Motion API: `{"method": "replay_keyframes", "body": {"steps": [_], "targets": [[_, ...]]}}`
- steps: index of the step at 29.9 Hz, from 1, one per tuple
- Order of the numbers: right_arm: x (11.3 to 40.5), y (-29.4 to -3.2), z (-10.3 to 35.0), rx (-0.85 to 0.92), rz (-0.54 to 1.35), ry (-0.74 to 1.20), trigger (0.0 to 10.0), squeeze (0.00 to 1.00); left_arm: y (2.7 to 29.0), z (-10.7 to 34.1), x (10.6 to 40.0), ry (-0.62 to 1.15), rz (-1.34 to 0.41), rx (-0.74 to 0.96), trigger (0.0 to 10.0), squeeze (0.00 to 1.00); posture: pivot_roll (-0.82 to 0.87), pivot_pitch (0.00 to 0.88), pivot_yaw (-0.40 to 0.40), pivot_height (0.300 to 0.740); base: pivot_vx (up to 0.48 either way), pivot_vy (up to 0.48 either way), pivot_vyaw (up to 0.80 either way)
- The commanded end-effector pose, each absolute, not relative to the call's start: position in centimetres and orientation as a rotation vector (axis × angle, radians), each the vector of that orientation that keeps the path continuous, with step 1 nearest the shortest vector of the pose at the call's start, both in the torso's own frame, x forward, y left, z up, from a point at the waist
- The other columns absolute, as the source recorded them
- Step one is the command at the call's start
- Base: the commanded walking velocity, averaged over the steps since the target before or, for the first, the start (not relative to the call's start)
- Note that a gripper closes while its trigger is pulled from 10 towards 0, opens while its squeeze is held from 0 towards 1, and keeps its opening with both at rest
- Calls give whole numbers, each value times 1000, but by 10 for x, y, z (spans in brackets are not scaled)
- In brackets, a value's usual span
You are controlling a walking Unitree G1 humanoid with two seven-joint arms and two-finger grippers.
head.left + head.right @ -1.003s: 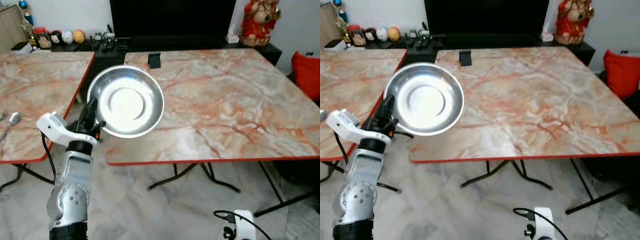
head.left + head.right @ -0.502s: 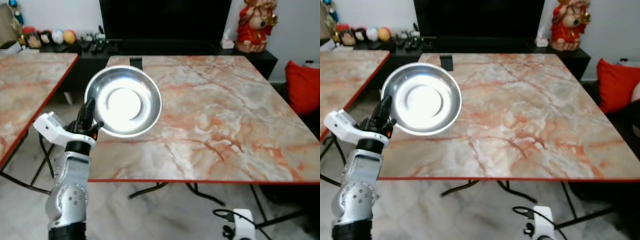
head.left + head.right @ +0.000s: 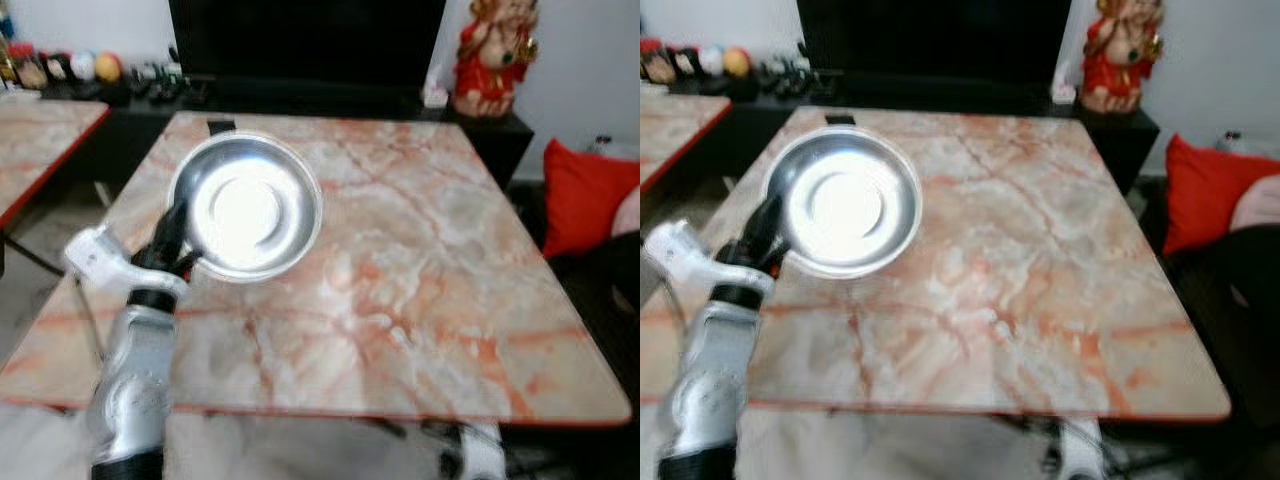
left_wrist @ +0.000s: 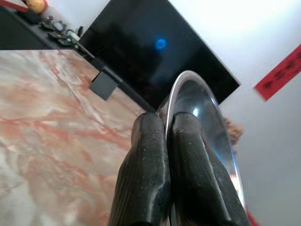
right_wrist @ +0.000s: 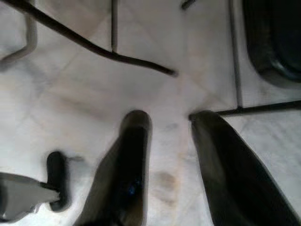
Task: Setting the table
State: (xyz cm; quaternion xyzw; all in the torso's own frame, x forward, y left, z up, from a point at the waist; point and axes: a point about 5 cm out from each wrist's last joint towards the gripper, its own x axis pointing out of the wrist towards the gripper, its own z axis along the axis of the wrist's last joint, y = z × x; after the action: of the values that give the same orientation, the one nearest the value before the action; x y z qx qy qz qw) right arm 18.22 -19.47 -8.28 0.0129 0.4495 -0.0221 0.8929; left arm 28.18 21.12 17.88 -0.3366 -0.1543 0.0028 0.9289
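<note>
over the marble table [image 3: 420,250], left gripper [image 3: 172,232] pinches the steel plate [image 3: 247,205] rim.

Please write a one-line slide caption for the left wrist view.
Left gripper pinches the steel plate by its rim above the marble table.

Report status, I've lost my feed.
Left gripper jaws shut on steel plate rim, above marble table. Right gripper idle, jaws open. Small black object at far edge.

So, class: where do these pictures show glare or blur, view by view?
Left eye view: glare whitens the middle of the plate held by the left pincer, and the table looks soft throughout. Left wrist view: the fingers are sharp, the background less so. Right wrist view: the open right pincer is blurred over the floor.
</note>
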Motion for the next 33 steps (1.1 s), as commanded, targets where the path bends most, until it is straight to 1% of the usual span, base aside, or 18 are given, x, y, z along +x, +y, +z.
{"method": "replay_keyframes", "body": {"steps": [1, 7, 12, 22, 23, 24, 26, 29, 32, 33], "targets": [[178, -206, -83, 24, -82, 948, 10000, 0, 202, 187, 285, -340, -38, -692, 10000, 0, 0, 0, -20, 740, 0, 0, -475], [177, -206, -84, 29, -83, 954, 10000, 0, 200, 186, 285, -323, -58, -668, 10000, 0, 0, 0, -22, 718, 0, 0, -72], [177, -207, -83, 19, -88, 955, 10000, 0, 196, 184, 284, -307, -86, -635, 10000, 0, 1, 0, -25, 718, 0, 0, -93], [178, -208, -83, 19, -89, 950, 10000, 0, 197, 183, 283, -273, -107, -545, 10000, 0, 1, 0, -26, 718, 0, 0, 0], [178, -208, -83, 19, -88, 950, 10000, 0, 197, 178, 284, -230, -113, -478, 10000, 0, 2, 0, -26, 718, 0, 0, 0], [178, -208, -83, 19, -88, 950, 10000, 0, 197, 178, 284, -230, -113, -478, 10000, 0, 2, 0, -26, 718, 0, 0, 0], [178, -207, -83, 15, -85, 955, 10000, 0, 197, 157, 280, -76, -135, -356, 10000, 0, 4, 0, -27, 718, 0, 0, 0], [178, -208, -83, 15, -85, 956, 10000, 0, 199, 150, 277, -25, -133, -339, 10000, 0, 5, 0, -26, 718, 0, 0, 0], [178, -207, -83, 14, -82, 959, 10000, 0, 200, 143, 275, 31, -112, -385, 10000, 0, 7, 0, -29, 718, 0, 0, 0], [178, -207, -83, 13, -79, 960, 10000, 0, 204, 138, 275, 59, -71, -417, 10000, 0, 8, 0, -26, 718, 0, 0, 0]]}}
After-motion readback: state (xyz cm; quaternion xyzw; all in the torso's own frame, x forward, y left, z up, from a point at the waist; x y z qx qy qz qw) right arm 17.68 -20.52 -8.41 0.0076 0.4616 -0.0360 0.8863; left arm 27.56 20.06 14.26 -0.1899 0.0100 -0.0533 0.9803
